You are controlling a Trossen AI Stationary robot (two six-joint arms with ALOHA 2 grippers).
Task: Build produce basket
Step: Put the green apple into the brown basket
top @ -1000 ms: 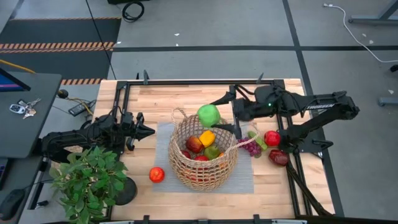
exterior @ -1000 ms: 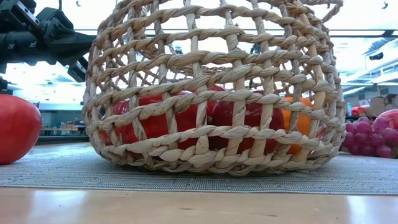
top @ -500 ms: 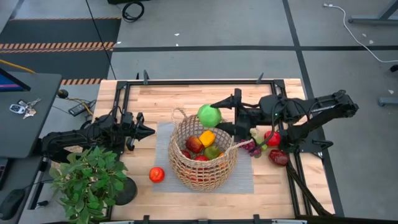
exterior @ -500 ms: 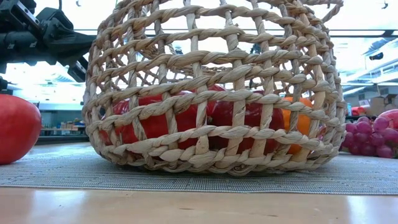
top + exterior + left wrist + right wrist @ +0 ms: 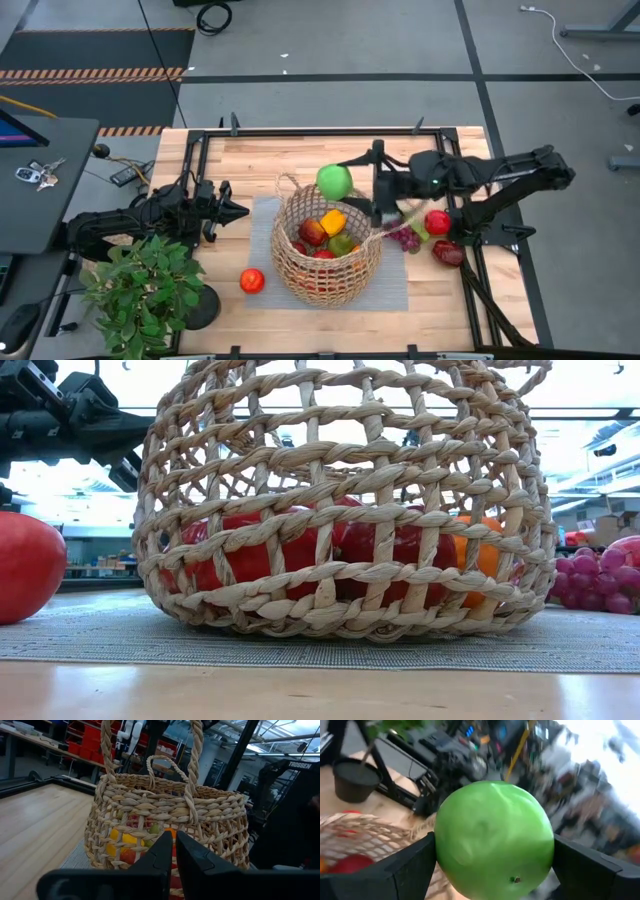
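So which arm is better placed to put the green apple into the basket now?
The right one. The right gripper already holds the green apple at the far rim of the basket. The left gripper is shut and holds nothing, waiting beside the basket.

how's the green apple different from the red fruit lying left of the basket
The green apple is held aloft in the right gripper at the basket rim; the red fruit lies loose on the table. The green apple looks bigger. Both are round, outside the basket.
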